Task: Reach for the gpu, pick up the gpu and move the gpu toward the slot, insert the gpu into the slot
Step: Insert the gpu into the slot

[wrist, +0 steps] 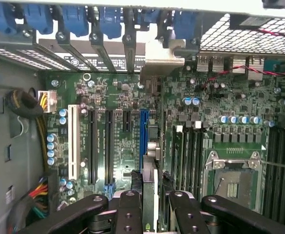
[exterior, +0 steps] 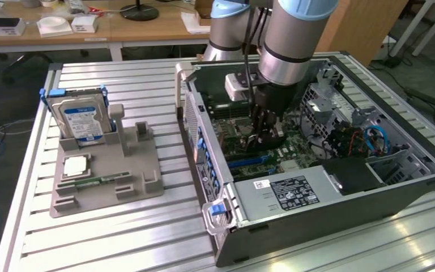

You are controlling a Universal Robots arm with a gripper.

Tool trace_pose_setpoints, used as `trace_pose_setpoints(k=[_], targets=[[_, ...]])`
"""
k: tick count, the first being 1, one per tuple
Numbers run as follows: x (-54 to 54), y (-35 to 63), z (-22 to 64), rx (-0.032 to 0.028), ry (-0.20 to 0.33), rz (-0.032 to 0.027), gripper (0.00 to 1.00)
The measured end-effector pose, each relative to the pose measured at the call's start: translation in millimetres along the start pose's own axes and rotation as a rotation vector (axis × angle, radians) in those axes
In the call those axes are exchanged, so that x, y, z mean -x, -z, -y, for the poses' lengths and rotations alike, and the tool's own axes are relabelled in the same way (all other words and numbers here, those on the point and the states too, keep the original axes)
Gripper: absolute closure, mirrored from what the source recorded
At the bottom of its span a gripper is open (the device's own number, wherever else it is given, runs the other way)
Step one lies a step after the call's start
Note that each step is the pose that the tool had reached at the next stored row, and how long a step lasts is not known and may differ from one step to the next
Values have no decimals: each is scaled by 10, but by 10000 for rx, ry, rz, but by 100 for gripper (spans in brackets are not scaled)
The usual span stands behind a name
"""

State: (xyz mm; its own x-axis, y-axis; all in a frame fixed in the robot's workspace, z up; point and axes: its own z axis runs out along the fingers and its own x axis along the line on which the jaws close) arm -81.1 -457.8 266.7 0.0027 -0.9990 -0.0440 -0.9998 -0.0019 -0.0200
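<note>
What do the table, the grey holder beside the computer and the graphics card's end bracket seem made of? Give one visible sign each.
Table: bare metal, probably aluminium; silvery, glossy ribbed slats.
Grey holder: likely plastic; matte, even grey, moulded blocky shapes.
Graphics card's end bracket: thin sheet metal, it seems; pale, smooth, bent at its tip.

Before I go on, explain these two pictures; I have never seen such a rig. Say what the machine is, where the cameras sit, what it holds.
The machine is a robot arm with a gripper at its end. One picture comes from a camera off to the side; the other from a camera on the wrist, looking past the gripper. On the metal table lies an open computer case, beside it a grey holder with a hard drive and a processor chip. Inside the case, the gripper is closed on the gpu, a thin card seen edge-on, by the blue slot of the motherboard.
</note>
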Motion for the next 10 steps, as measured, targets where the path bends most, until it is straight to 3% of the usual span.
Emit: trace_pose_setpoints(k=[5,10], targets=[[-2,-22,-74,-5,3,0,74],[-18,-28,-83,0,0,-5,74]])
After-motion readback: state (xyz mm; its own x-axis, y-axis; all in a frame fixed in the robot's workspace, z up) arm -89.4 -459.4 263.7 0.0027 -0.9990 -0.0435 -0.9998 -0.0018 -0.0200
